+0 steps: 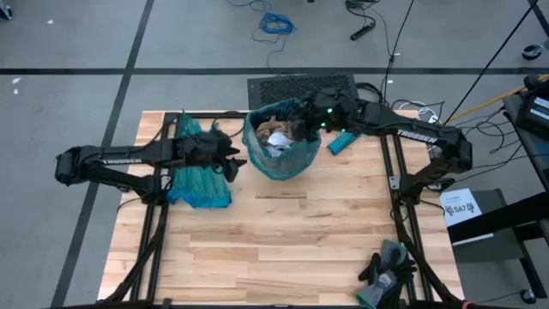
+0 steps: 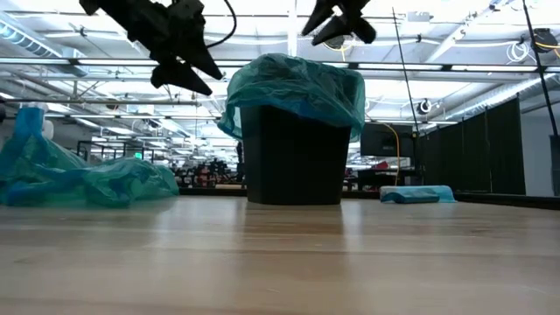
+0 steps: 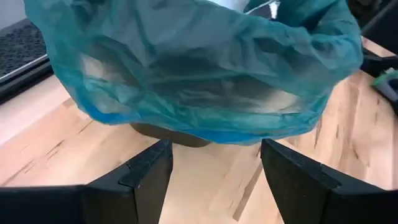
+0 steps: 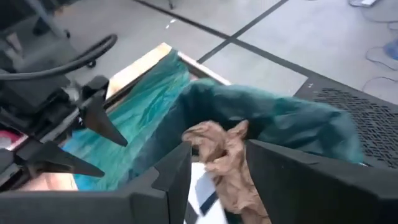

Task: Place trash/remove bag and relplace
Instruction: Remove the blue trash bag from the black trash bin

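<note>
A black trash bin point(image 1: 279, 159) lined with a teal bag point(image 2: 297, 83) stands at the table's far middle. Crumpled brown paper point(image 4: 224, 155) and white scraps point(image 1: 276, 139) lie inside it. My left gripper point(image 3: 214, 168) is open. It hovers tilted downward just left of the bin point(image 3: 168, 134), pointing at it, and touches nothing. My right gripper point(image 4: 214, 168) is open above the bin's far right rim point(image 1: 313, 116). The brown paper shows in the gap between its fingers. My right gripper points down over the bin's mouth, with the crumpled brown paper point(image 4: 214, 140) showing between its fingertips. Whether the fingers touch the paper or it simply lies in the bin below them, I cannot tell.
Loose teal bags point(image 1: 202, 184) lie heaped at the table's left, under the left arm. A light-blue pack point(image 1: 341, 142) lies right of the bin. Dark gloves point(image 1: 386, 270) sit at the near right corner. Bare wood point(image 1: 283, 240) spreads in front of the bin.
</note>
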{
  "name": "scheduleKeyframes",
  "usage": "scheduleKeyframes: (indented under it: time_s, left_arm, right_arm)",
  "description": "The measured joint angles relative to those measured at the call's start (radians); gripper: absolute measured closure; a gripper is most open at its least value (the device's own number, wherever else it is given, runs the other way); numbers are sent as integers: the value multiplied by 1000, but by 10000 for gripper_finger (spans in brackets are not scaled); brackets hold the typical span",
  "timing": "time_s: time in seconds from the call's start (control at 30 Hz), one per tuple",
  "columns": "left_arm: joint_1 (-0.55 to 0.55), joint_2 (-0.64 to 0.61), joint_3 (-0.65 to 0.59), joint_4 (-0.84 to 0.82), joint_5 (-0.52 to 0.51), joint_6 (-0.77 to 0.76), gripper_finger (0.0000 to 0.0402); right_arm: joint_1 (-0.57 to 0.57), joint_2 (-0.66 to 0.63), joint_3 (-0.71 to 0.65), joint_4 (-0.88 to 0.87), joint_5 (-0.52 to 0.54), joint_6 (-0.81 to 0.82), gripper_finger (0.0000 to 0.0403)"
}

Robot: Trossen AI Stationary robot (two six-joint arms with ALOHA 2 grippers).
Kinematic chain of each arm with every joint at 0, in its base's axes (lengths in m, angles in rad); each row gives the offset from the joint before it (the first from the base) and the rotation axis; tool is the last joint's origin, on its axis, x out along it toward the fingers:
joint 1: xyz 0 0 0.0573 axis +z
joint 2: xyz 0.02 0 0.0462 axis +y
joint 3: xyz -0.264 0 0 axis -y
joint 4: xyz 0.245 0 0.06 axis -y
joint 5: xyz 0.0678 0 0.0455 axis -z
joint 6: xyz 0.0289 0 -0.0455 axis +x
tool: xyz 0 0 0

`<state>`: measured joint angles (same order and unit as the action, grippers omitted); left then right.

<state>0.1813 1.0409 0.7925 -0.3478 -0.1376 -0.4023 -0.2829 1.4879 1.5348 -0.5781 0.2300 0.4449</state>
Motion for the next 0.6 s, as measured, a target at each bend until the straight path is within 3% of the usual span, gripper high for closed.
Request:
scheduleKeyframes:
  time_s: [0.23, 0.37, 0.47, 0.6]
  left_arm:
    - [153, -60, 0, -37, 146, 149, 157]
    - [220, -68, 0, -93, 203, 204, 157]
    - [254, -75, 0, -125, 219, 232, 157]
    - [270, -75, 0, -124, 220, 235, 157]
  right_arm:
    - [-68, -91, 1, -262, 17, 66, 264]
    - [-68, -134, -11, -387, 119, 121, 267]
    - [-55, -182, -99, -397, 185, 189, 268]
    - [-54, -273, -311, -326, 160, 288, 268]
